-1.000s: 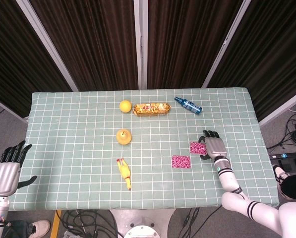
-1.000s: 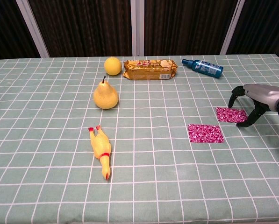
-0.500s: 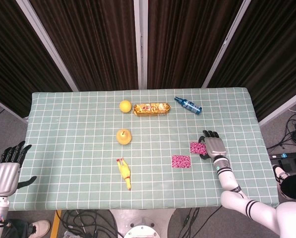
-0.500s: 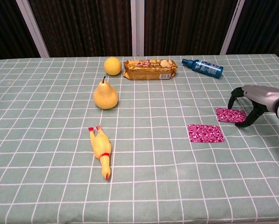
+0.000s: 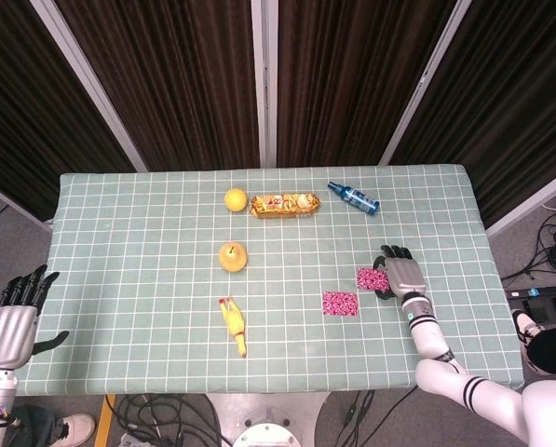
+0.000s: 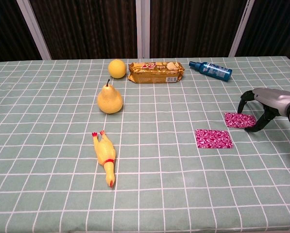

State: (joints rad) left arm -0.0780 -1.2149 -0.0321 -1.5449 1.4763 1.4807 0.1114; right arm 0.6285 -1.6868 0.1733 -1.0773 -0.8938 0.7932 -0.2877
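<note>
Green checked table (image 5: 119, 242) carrying all items. Right hand (image 6: 271, 104) is arching over the far pink patterned packet (image 6: 239, 120), fingers (image 6: 259, 121) apart, tips standing at its right edge, clamping nothing. Left hand (image 5: 9, 321) is hanging off the table's left edge, fingers spread. A second pink packet (image 6: 213, 138) is lying just beside the first.

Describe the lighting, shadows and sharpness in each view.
Head view: even overhead light, sharp throughout, only faint shadows beneath the pear; curtains stay dark. Chest view: soft light, short shadow under the rubber chicken, right robot hand crisp, no glare or blur.
</note>
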